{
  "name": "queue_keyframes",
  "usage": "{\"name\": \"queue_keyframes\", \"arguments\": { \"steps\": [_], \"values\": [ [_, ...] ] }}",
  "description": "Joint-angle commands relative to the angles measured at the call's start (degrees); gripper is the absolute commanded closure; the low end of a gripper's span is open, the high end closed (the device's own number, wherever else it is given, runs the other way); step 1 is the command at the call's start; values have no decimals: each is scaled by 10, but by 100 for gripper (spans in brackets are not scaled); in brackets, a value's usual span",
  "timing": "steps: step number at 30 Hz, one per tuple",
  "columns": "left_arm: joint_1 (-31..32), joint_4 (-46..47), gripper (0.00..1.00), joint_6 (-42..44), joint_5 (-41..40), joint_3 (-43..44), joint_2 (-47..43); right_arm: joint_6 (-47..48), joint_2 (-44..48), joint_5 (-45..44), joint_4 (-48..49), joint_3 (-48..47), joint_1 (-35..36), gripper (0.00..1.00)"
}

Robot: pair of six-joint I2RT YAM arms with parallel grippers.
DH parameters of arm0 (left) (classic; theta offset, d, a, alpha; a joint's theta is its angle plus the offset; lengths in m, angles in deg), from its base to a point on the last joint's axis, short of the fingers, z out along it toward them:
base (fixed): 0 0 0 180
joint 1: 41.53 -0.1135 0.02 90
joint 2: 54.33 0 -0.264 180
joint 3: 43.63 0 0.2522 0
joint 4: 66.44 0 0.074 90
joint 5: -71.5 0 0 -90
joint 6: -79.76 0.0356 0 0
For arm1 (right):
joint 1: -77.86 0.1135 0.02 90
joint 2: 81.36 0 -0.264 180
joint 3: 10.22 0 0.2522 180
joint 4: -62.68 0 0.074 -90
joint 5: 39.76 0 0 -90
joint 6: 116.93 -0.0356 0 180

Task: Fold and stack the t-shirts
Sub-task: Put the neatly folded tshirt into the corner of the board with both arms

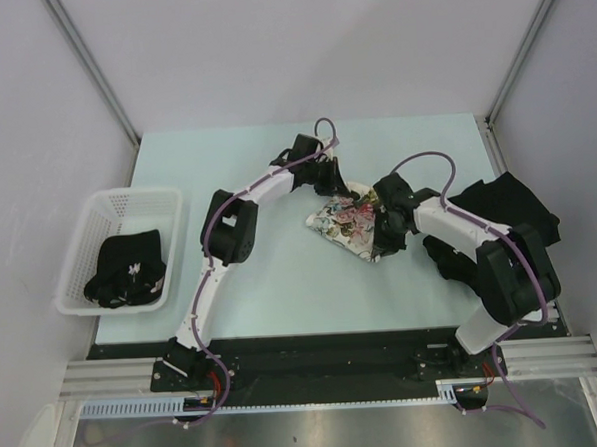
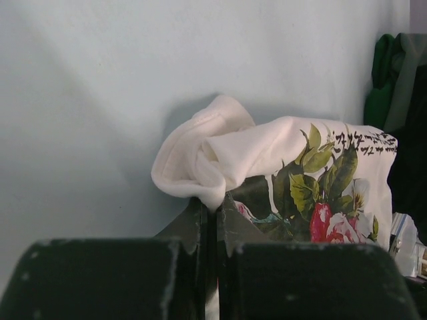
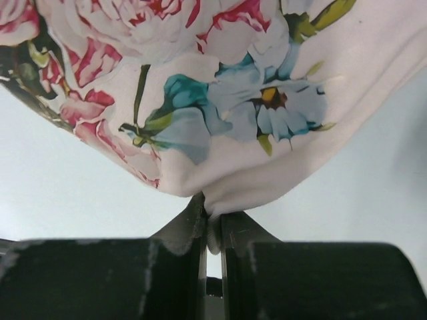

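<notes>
1. From above: a pale green table (image 1: 282,294) with both arms reaching to its middle. There lies a limp cream-white t-shirt with a red, blue and green flower print (image 1: 341,226), bunched into a small heap. The left gripper (image 1: 337,189) meets its far edge and the right gripper (image 1: 387,241) its near right edge. A loose pile of black t-shirts (image 1: 503,208) sits at the table's right edge. One black t-shirt with white print (image 1: 129,270) lies in a white plastic mesh basket (image 1: 102,209) off to the left. No folded stack shows, so the task looks early, with this first shirt gripped for spreading or folding.

2. Left wrist: this view shows what the top view cannot, namely the grip. The left gripper (image 2: 213,213) has its fingers pressed together on a thick roll of plain cream cloth. The cream-white t-shirt (image 2: 267,150) rises beyond them, its print to the right.

3. Right wrist: the right gripper (image 3: 213,223) pinches a thin edge of the cream-white t-shirt (image 3: 220,100), and the printed cloth spreads away beyond it. Only here do the blue flower and this pinch show clearly. The next move likely calls for both arms to draw apart evenly, so the cloth flattens without slipping free.
</notes>
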Motion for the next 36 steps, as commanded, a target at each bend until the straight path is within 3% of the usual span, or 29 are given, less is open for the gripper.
{"name": "queue_keyframes", "arguments": {
  "steps": [1, 18, 27, 36],
  "values": [
    [3, 17, 100, -9, -7, -3, -43, 17, 50, -5, -12, -2, -19, 100],
    [4, 19, 100, -37, 15, 97, -127, 54, 75, -7, 17, -99, -82, 100],
    [7, 15, 100, -21, -27, 84, -207, 76, 66, -24, -1, -185, -111, 100],
    [26, 6, 100, -11, -33, 95, -222, 128, 67, -52, -39, -245, -158, 100]
  ]
}}
